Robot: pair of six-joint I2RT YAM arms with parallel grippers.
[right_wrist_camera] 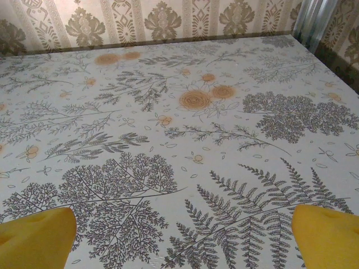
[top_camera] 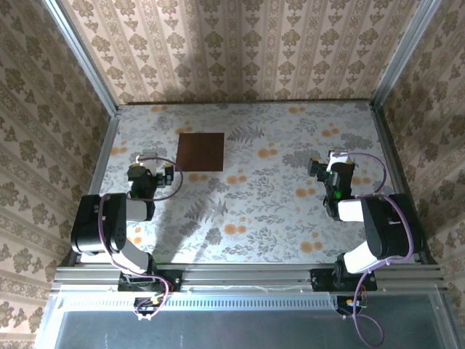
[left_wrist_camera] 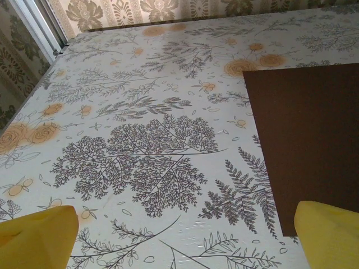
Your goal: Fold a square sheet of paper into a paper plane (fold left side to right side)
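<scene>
My left fingers (left_wrist_camera: 39, 238) and right fingers (right_wrist_camera: 33, 238) are open; the flat paper (top_camera: 200, 152) may slide when I pinch it.

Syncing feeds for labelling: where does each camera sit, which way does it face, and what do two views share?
Top external: above and behind the bases, looking down on the table, the square sheet of paper, both arms, the left gripper and right gripper.
Left wrist: on the left arm, low, facing the far wall; yellow fingertips at the bottom corners.
Right wrist: on the right arm, same heading; yellow fingertips likewise.
Shared: top external and left wrist both show the sheet lying flat.
</scene>
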